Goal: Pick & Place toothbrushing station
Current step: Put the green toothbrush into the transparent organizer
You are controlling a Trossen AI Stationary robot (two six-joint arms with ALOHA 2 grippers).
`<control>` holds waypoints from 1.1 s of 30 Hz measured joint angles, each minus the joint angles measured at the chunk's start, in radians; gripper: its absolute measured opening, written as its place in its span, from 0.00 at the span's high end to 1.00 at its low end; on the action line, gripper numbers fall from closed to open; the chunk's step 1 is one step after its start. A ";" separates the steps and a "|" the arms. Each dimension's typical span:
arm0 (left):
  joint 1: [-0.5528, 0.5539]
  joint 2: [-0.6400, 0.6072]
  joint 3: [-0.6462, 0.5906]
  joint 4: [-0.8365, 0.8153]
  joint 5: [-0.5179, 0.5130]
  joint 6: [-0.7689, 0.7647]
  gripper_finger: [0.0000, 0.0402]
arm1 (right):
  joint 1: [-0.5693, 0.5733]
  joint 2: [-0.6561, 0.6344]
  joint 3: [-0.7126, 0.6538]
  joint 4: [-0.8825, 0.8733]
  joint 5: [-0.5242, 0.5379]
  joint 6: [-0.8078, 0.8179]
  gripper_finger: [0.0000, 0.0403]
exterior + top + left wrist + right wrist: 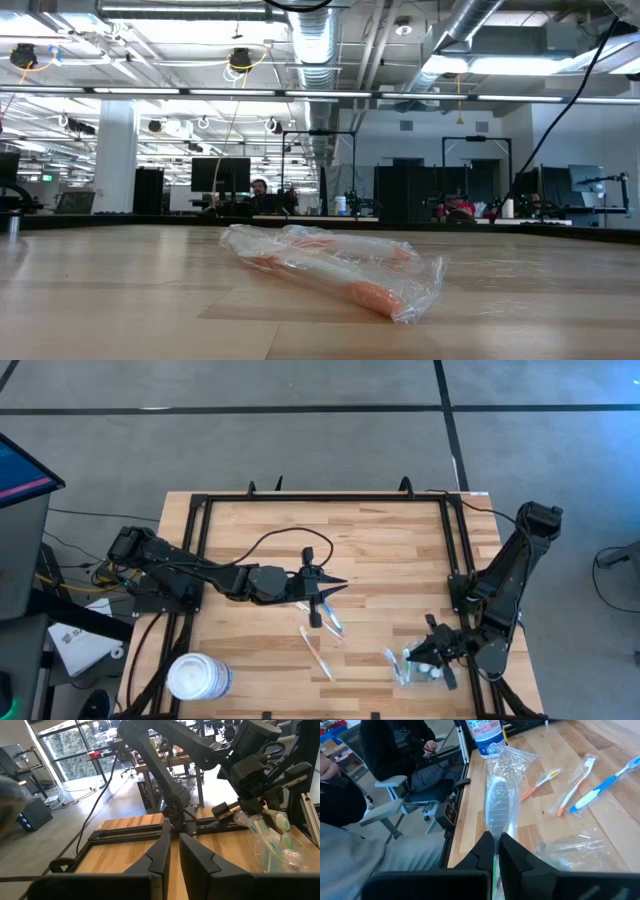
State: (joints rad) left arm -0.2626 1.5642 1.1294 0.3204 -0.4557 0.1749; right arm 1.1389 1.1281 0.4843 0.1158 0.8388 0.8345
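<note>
The toothbrushing station [570, 845], a see-through plastic holder, lies on the table near the front right corner [405, 668]. My right gripper [496, 851] hovers right beside it, shut on a toothbrush in a clear wrapper [497, 805]. My left gripper [173, 851] hangs level over the table's middle [325, 588], its fingers nearly together with nothing between them. On the wood between the arms lie a blue toothbrush [600, 790] and two orange ones [540, 785], all of them wrapped [330, 265]. My right gripper pinches the wrapped toothbrush between its two fingers, partway along its length [496, 836]. The fingers lie along the brush, slanting a little downward. The wrapped head end [499, 795] sticks out ahead of the fingers, clear of the table. Its other end [280, 855] slants down toward the holder; whether they touch I cannot tell.
A white round tub [198, 677] stands at the front left corner. A black frame [458, 560] rims the table. People sit on chairs [395, 785] just beyond the table's edge. Bare wood lies at the far side [380, 530].
</note>
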 joint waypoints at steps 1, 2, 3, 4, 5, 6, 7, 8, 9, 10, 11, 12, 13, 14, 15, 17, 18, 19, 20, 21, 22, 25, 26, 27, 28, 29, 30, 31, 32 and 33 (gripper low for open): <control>0.000 0.000 0.000 0.000 0.000 0.000 0.92 | 0.000 -0.002 0.000 -0.002 -0.001 0.000 0.99; 0.000 0.000 0.000 0.000 0.000 0.000 0.92 | 0.000 -0.003 0.000 -0.002 -0.002 0.000 0.99; 0.000 0.000 0.000 -0.001 0.000 0.000 0.92 | 0.000 -0.003 0.000 -0.002 -0.002 -0.001 0.99; 0.000 0.000 0.000 -0.002 0.000 0.000 0.92 | 0.000 -0.003 0.000 -0.002 -0.003 -0.005 0.98; 0.000 0.000 0.000 -0.003 0.000 0.000 0.92 | 0.000 -0.003 0.000 -0.002 -0.003 -0.013 0.97; 0.000 0.000 0.000 -0.003 0.000 0.000 0.92 | 0.000 -0.003 0.000 -0.002 -0.004 -0.021 0.96; 0.000 0.000 0.000 -0.003 0.000 0.000 0.92 | 0.000 -0.003 0.000 -0.002 -0.006 -0.026 0.95; 0.000 0.000 0.000 -0.003 0.000 0.000 0.92 | 0.000 -0.003 0.000 -0.002 -0.012 -0.028 0.93; 0.000 0.000 0.000 -0.004 0.000 0.000 0.92 | 0.000 -0.003 0.000 -0.002 -0.021 -0.030 0.92; 0.000 0.000 0.000 -0.004 0.000 0.000 0.92 | 0.000 -0.003 0.000 0.000 -0.029 -0.030 0.91; 0.000 0.000 0.000 -0.004 0.000 0.000 0.92 | 0.000 -0.003 0.000 0.000 -0.037 -0.030 0.90; 0.000 0.000 0.000 -0.004 0.000 0.000 0.92 | 0.000 -0.004 0.000 0.001 -0.046 -0.030 0.89; 0.000 0.000 0.000 -0.005 0.000 0.000 0.92 | 0.000 -0.004 0.000 0.002 -0.050 -0.030 0.88; 0.000 0.000 0.000 -0.005 0.000 0.000 0.92 | 0.000 -0.004 0.000 0.006 -0.053 -0.030 0.88; 0.000 0.000 0.000 -0.005 0.000 0.000 0.92 | 0.000 -0.004 0.000 0.007 -0.056 -0.031 0.88; 0.000 0.000 0.000 -0.006 0.000 0.000 0.92 | 0.000 -0.004 0.002 0.005 -0.068 -0.042 0.87; 0.000 0.000 0.000 -0.007 0.000 0.000 0.92 | 0.000 -0.004 0.006 0.004 -0.079 -0.055 0.87; 0.000 0.000 0.000 -0.007 0.000 0.000 0.92 | 0.000 -0.004 0.009 0.005 -0.088 -0.066 0.87; 0.000 0.000 0.000 -0.007 0.000 0.000 0.92 | 0.000 -0.004 0.012 0.004 -0.093 -0.076 0.87; 0.000 0.000 0.000 -0.007 0.000 0.000 0.92 | 0.000 -0.004 0.015 0.003 -0.097 -0.081 0.87; 0.000 0.000 0.000 -0.007 0.000 0.000 0.92 | 0.000 -0.004 0.018 0.002 -0.098 -0.083 0.87; 0.000 0.000 0.000 -0.007 0.000 0.000 0.92 | 0.000 -0.004 0.023 0.002 -0.106 -0.092 0.87; 0.000 0.000 0.000 -0.007 0.000 0.000 0.92 | 0.000 -0.004 0.023 0.003 -0.112 -0.098 0.87; 0.000 0.000 0.000 -0.007 0.000 0.000 0.92 | 0.000 -0.004 0.023 0.002 -0.113 -0.098 0.87; 0.000 0.000 0.000 -0.007 0.000 0.000 0.92 | 0.000 -0.004 0.023 0.003 -0.113 -0.098 0.87; 0.000 0.000 0.000 -0.007 0.000 0.000 0.92 | 0.000 -0.004 0.023 0.003 -0.113 -0.099 0.87; 0.000 0.000 0.000 -0.007 0.000 0.000 0.92 | 0.000 -0.004 0.023 0.003 -0.113 -0.101 0.87; 0.000 0.000 0.000 -0.007 0.000 0.000 0.92 | 0.000 -0.004 0.023 0.003 -0.113 -0.101 0.87; 0.000 0.000 0.000 -0.007 0.000 0.000 0.92 | 0.000 -0.004 0.023 0.004 -0.114 -0.101 0.87; 0.000 0.000 0.000 -0.008 0.000 0.000 0.92 | 0.000 -0.004 0.023 0.004 -0.117 -0.101 0.87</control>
State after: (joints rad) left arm -0.2623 1.5642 1.1294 0.3126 -0.4557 0.1749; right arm 1.1389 1.1236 0.5076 0.1201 0.7219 0.7334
